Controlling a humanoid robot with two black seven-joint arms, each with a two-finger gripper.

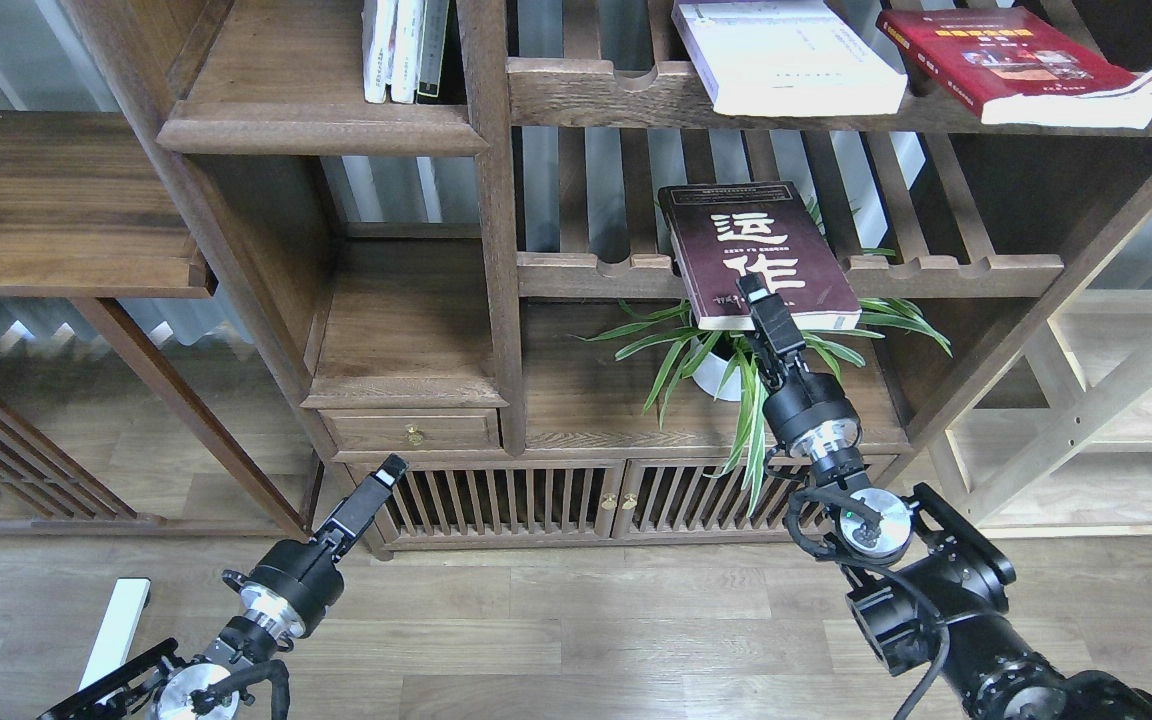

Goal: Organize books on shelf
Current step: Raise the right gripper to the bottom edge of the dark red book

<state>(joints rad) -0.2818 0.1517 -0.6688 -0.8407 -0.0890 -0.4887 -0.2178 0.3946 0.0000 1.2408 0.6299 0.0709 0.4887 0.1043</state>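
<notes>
R pincer [754, 292] at maroon book [751, 250] front edge; grip unclear.
</notes>
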